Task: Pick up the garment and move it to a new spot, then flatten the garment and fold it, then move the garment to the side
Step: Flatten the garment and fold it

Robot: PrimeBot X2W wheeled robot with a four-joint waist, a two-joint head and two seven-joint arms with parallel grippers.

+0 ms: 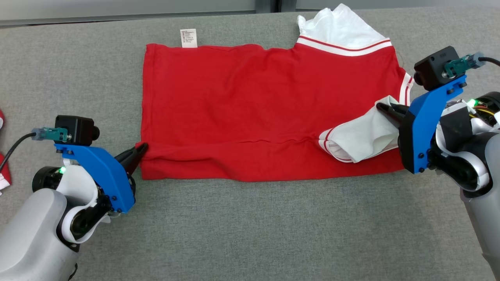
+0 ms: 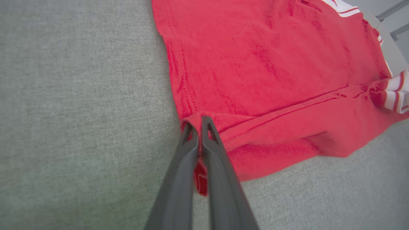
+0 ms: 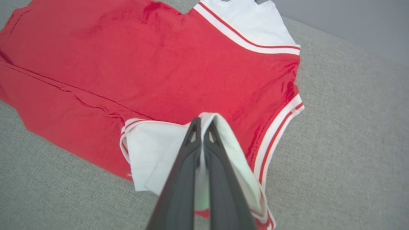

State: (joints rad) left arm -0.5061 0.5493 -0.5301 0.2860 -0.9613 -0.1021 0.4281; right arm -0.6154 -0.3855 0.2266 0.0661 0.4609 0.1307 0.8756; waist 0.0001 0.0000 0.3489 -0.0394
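Garment (image 1: pixel 242 117) long axis ran left-right. I had left gripper (image 1: pixel 140 150) pinched on near hem corner (image 1: pixel 147 158), right gripper (image 1: pixel 383 108) pinched on white sleeve (image 1: pixel 359 136); far edge beyond both.

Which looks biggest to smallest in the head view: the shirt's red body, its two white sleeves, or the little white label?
1. red body, by far the largest.
2. near white sleeve and far white sleeve: about alike, and both are bunched, so I won't rank them.
3. white label, the smallest.
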